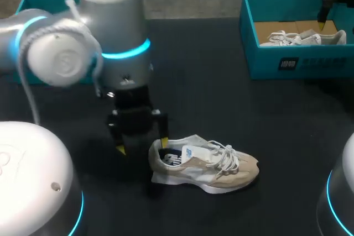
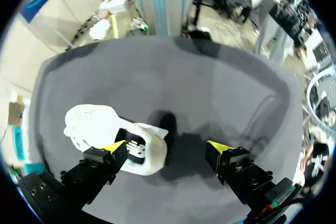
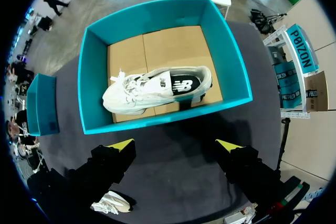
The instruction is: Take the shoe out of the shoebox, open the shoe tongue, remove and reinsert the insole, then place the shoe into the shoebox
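Your left gripper (image 1: 142, 145), jaws wide, sits at the heel of a beige sneaker (image 1: 210, 164) lying near the middle of the worktop, toe rightward; your right gripper (image 3: 175, 144), wide too, hangs over the far-right teal shoebox (image 3: 157, 121) holding a white sneaker (image 3: 152, 90).

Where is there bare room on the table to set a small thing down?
The widest bare stretch of table lies between the beige shoe and the shoebox. A smaller patch lies beyond the shoe's toe. It is crowded at the heel, where the open left claw stands over it.
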Controlling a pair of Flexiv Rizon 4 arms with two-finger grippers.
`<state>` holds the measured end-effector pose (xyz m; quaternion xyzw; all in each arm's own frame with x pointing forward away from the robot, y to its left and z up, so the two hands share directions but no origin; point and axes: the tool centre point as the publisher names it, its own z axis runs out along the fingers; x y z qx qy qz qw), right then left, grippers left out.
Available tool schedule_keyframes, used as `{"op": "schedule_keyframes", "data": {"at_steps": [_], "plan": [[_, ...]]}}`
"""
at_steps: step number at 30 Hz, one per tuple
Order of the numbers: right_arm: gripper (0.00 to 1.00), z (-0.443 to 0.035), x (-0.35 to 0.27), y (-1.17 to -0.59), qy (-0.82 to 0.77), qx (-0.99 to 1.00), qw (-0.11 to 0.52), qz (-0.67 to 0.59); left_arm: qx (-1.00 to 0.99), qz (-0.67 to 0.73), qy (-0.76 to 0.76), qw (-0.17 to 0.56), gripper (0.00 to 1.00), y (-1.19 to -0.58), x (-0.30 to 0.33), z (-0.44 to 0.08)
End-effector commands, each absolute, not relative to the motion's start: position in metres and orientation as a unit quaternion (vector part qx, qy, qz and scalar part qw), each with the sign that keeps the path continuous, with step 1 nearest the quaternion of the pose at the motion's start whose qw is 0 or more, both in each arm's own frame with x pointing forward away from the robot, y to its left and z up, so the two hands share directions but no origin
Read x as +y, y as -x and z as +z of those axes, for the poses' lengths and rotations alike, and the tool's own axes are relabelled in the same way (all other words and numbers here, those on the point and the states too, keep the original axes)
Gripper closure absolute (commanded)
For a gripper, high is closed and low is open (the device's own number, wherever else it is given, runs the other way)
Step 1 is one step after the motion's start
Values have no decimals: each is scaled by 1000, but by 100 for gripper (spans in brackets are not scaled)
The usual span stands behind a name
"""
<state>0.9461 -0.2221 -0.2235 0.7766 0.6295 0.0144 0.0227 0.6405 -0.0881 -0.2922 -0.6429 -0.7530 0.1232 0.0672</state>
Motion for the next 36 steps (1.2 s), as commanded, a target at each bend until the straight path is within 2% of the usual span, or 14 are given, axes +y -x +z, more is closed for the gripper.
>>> {"op": "schedule_keyframes", "data": {"at_steps": [1,8,24,28,32,36], "plan": [[0,-223,-222,-946,-777,629,23,14,-780,245,576,21,0,-641,-47,-277],[0,-223,-222,-946,-777,629,23,14,-786,340,515,27,0,-627,-24,-269],[0,-223,-222,-946,-777,629,23,14,-794,318,519,21,0,-626,-22,-267],[0,-223,-222,-946,-777,629,23,14,-832,370,413,11,0,-614,-20,-276],[0,-223,-222,-946,-777,629,23,14,-854,438,280,40,0,-621,-11,-277],[0,-223,-222,-946,-777,629,23,14,-864,470,179,27,0,-626,0,-277]]}}
